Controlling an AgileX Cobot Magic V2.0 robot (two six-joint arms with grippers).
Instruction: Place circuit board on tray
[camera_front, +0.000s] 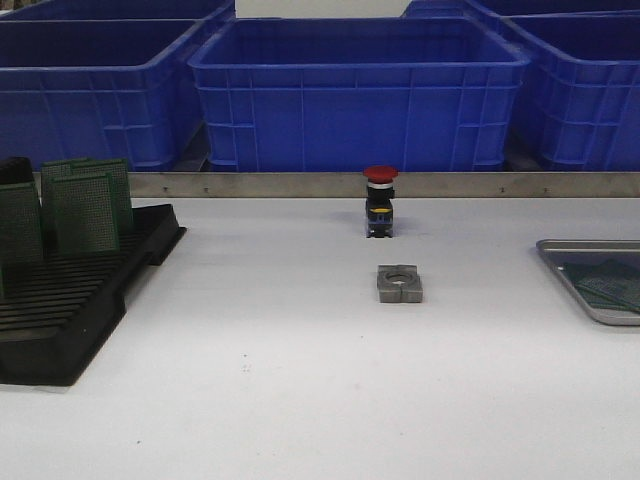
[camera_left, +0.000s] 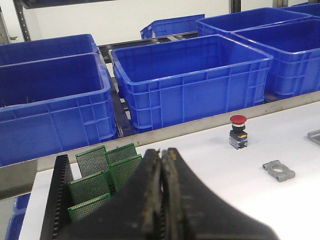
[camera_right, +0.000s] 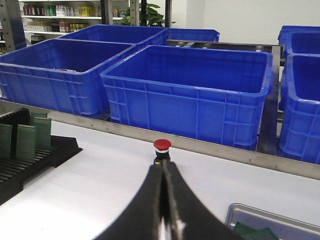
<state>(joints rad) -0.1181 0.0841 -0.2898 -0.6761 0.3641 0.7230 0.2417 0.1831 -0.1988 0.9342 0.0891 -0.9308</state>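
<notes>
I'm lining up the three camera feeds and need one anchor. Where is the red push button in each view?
Front view: red push button at centre, by the table's far edge.
Left wrist view: right of centre, beyond the left gripper.
Right wrist view: centre, just past the right gripper.
Shared landmark: blue crate directly behind it.

Silvery tray at table's right; green board seemingly inside.

left fingers pressed together — empty | right fingers pressed together — empty
</notes>
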